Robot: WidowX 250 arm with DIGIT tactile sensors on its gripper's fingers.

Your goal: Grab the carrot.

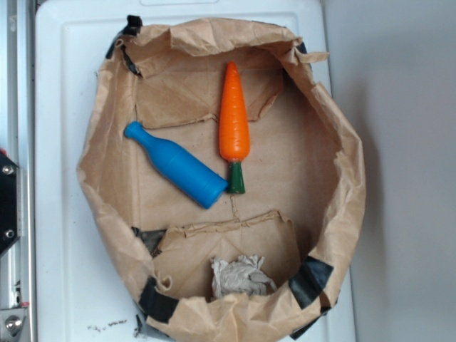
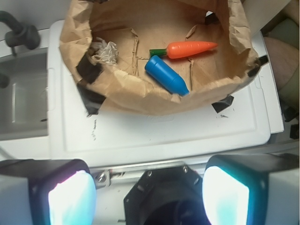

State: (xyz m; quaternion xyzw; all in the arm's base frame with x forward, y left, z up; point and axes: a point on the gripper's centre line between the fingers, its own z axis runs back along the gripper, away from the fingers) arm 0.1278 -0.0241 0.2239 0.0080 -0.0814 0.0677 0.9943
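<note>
The carrot (image 1: 234, 117) is glossy orange with a dark green stem and lies inside a brown paper bag (image 1: 342, 214), tip toward the far rim. In the wrist view the carrot (image 2: 191, 48) lies across the bag's floor. My gripper (image 2: 149, 197) is open, its two pale pads (image 2: 70, 199) wide apart at the bottom of the wrist view, well back from the bag and holding nothing. The gripper does not show in the exterior view.
A blue plastic bottle (image 1: 177, 165) lies slantwise beside the carrot's stem, almost touching it. A crumpled grey rag (image 1: 241, 276) sits at the bag's near side. The bag, patched with black tape, rests on a white board (image 1: 57, 142). A metal rail (image 1: 11, 214) runs along the left.
</note>
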